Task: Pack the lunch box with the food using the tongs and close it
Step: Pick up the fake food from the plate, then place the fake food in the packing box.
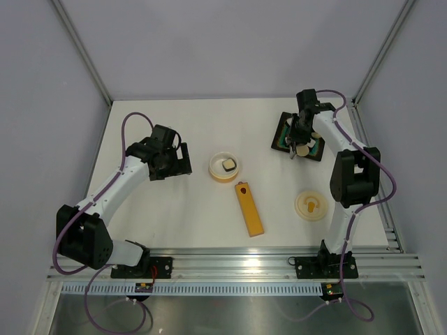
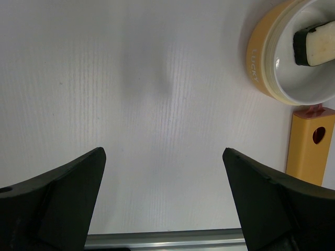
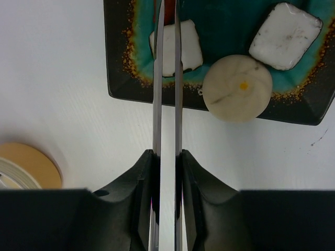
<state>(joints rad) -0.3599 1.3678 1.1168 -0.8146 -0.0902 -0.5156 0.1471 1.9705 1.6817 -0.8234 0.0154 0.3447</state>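
Observation:
The lunch box (image 1: 215,169), a cream-yellow bowl, stands mid-table with one white, dark-edged piece of food (image 2: 316,46) inside. Its lid (image 1: 311,206) lies apart at the right. My right gripper (image 3: 166,154) is shut on the silver tongs (image 3: 178,104), whose arms are squeezed almost parallel. They reach over the black tray (image 3: 118,68) above a white block (image 3: 191,49) and a reddish bit; the tips run out of view. A cream round (image 3: 238,88) and another white block (image 3: 285,35) also lie in the tray. My left gripper (image 2: 163,157) hangs open over bare table left of the bowl.
A long orange-yellow bar (image 1: 248,209) with a red dot lies just right of and nearer than the bowl. A cream-yellow round rim (image 3: 23,162) shows at the lower left of the right wrist view; bowl or lid, I cannot tell. Grey walls enclose the table.

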